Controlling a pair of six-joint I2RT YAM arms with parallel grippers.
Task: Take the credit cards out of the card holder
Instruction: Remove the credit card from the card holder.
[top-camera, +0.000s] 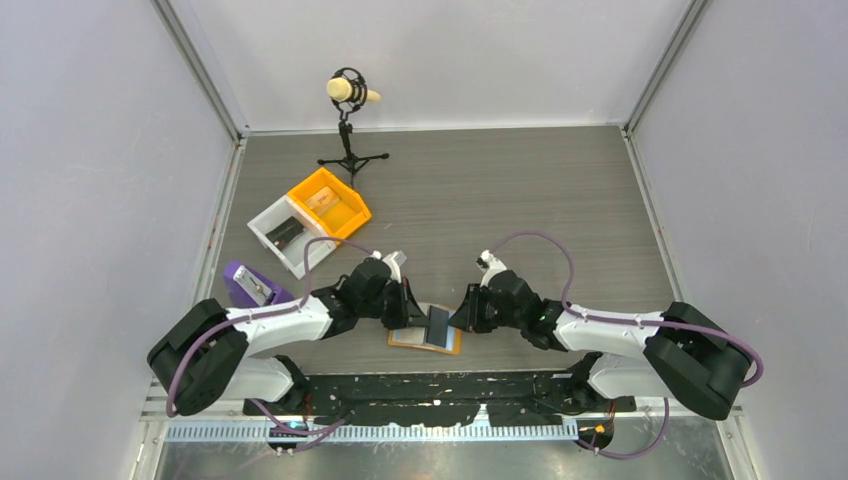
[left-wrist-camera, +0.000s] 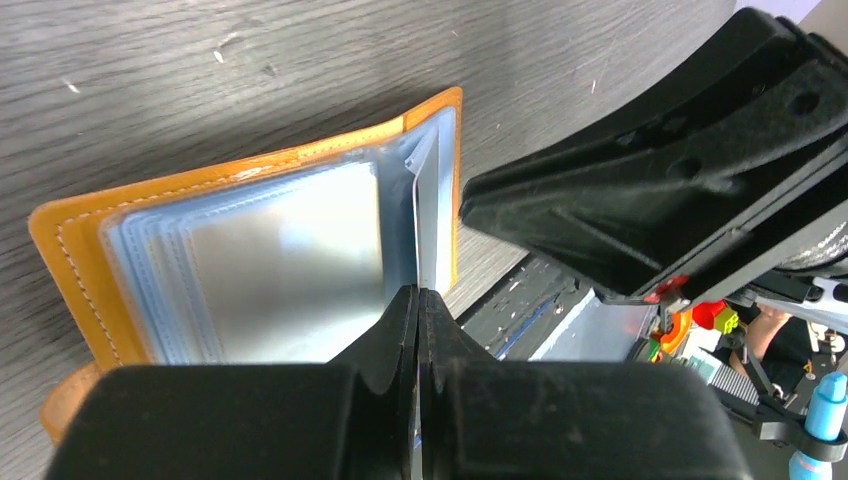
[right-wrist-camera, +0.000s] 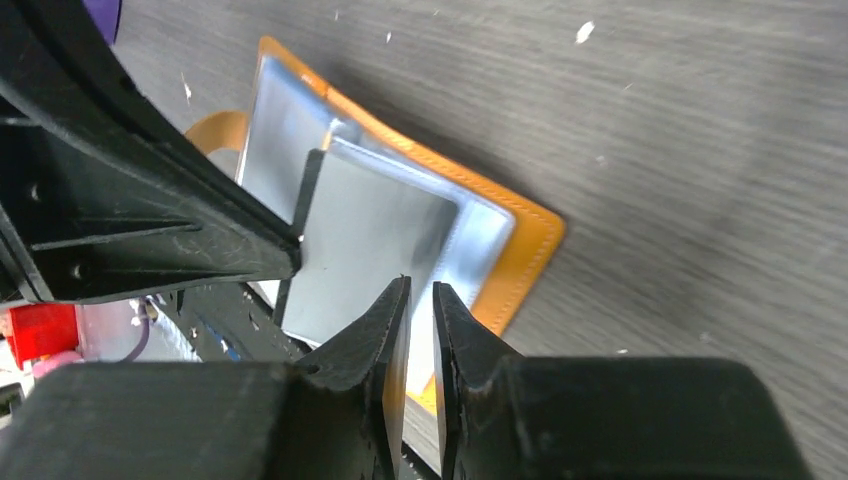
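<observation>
- Top view: the card holder (top-camera: 425, 338) lies open and flat on the table (top-camera: 520, 190). A dark panel (top-camera: 438, 322) stands up from its middle. It may be a card or a pocket leaf in shadow. The left gripper (top-camera: 408, 318) works at the holder's left half, the right gripper (top-camera: 463, 318) at its right. No credit cards lie loose around the holder, so I judge the removal is still all to do.
- Left wrist view: its fingers (left-wrist-camera: 395, 330) are pressed fully together at the holder's middle. A thin raised leaf (left-wrist-camera: 417, 215) runs down into the tips, but I cannot tell whether it is pinched or only touched. This view shows the clear pockets (left-wrist-camera: 290, 260) stacked and fanned.
- Right wrist view: its fingers (right-wrist-camera: 385, 320) stand a slit apart at the raised leaf's corner. I cannot tell whether they grip it. This view shows the leaf's dark edge and the holder's strap tab (right-wrist-camera: 215, 130).
</observation>
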